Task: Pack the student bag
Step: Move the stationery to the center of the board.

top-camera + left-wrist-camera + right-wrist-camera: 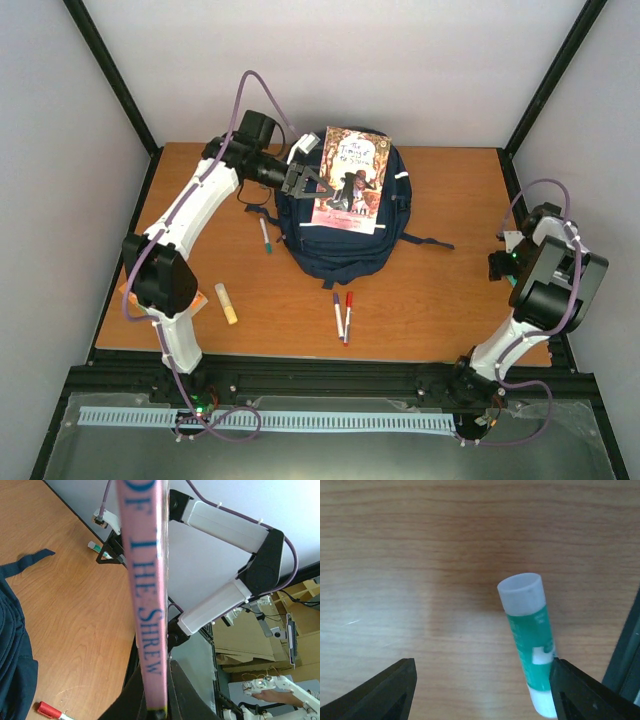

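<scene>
The student bag (340, 245), a navy backpack, lies flat in the middle of the table; its edge shows in the left wrist view (12, 645). My left gripper (305, 182) is shut on a pink paperback book (350, 180) and holds it above the bag's top end. The left wrist view shows the book's spine (147, 595) clamped between my fingers (182, 695). My right gripper (482, 690) is open, low over the table at the right edge (498, 262). A green and white glue stick (527, 640) lies between its jaws, close against the right finger (585, 695).
A green-capped pen (265, 235) lies left of the bag. A purple marker (337, 312) and a red marker (348, 315) lie in front of it. A yellow glue stick (227, 303) lies near the left arm. Black frame posts and white walls surround the table (450, 300).
</scene>
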Motion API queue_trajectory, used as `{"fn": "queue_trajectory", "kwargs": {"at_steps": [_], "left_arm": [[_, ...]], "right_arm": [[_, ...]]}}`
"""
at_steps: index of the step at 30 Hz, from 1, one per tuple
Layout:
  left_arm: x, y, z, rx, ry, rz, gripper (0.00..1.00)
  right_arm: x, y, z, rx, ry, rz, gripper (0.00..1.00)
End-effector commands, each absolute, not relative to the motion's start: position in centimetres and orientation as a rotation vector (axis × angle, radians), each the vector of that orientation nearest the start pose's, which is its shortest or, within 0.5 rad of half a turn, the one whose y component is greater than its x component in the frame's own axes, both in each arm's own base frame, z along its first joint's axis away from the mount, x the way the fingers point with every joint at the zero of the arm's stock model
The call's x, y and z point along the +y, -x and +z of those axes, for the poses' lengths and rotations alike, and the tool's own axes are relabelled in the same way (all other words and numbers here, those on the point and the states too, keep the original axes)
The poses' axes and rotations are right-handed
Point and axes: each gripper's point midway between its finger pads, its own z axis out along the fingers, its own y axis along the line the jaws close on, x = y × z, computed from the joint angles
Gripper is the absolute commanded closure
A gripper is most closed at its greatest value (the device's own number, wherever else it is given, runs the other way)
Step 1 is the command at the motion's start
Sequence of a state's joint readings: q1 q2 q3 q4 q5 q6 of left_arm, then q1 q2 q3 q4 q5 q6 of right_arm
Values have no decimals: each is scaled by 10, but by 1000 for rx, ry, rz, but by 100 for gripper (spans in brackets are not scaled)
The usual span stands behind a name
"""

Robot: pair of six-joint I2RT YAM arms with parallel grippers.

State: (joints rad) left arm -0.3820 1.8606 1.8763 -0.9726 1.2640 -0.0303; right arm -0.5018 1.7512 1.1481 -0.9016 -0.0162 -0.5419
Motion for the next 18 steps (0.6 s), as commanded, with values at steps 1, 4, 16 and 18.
{"fn": "queue_trajectory", "kwargs": {"at_steps": [1, 4, 16, 18], "left_arm": [[-300, -313, 354, 2031, -941, -1741, 99], [-300, -314, 352, 2033, -941, -1743, 99], [-301, -316, 347, 2042, -936, -1762, 99], [-301, -316, 347, 2045, -935, -1763, 99]], "right_arm": [[-154, -285, 27, 3083, 58, 48, 27], [-156, -284, 18, 3108, 28, 88, 28], [-156, -288, 20, 3096, -24, 139, 66], [-150, -286, 21, 3091, -26, 169, 74]]}}
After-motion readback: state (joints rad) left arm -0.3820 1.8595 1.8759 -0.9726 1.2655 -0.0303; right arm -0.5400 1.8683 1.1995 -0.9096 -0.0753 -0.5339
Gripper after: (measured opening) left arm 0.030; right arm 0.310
